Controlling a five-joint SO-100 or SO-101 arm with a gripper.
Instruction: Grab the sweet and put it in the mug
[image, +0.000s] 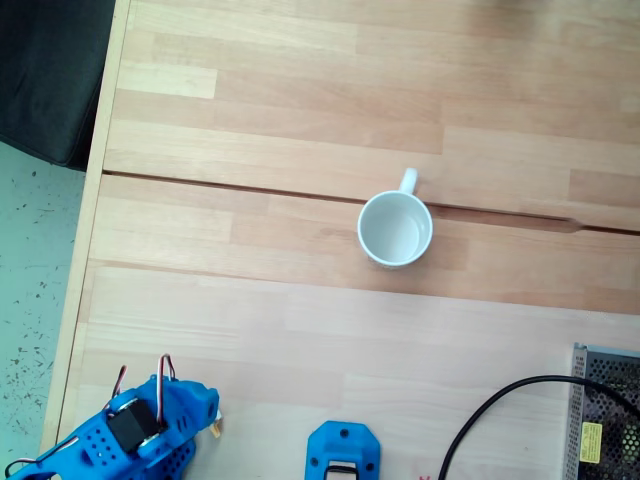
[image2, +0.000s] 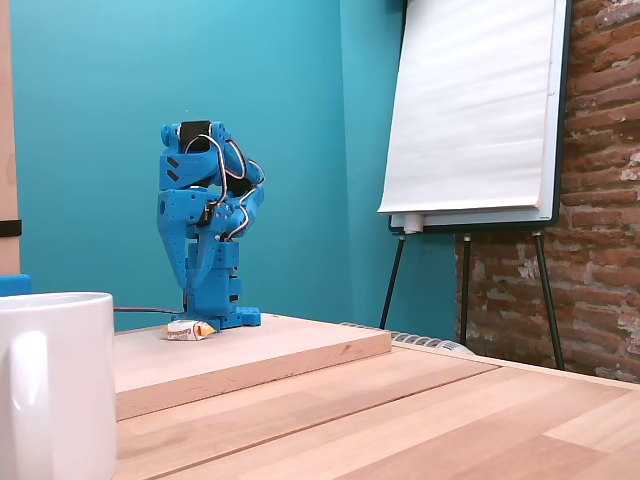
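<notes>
Fingers of the gripper point down at the table, right by the sweet, in a fixed view from the side. They are closed, and the blue arm is folded up tight. They do not seem to be holding the sweet. It lies flat on the wood, just beside the foot of the arm.

From above, in a fixed view, only a small bit of the sweet peeks out next to the arm. It sits near the bottom of that picture, close to the left edge of the table.

The mug stands upright in the middle of the table, well apart from the sweet. Its mouth faces up and looks empty, so the sweet could drop straight in. Its handle points away from the arm, so it should not get in the way.

Between the arm and the mug the wood is bare, so there is lots of room to move. A black cable and a metal box sit far off to the right in the view from above. The mug's mouth is much wider than the sweet.
</notes>
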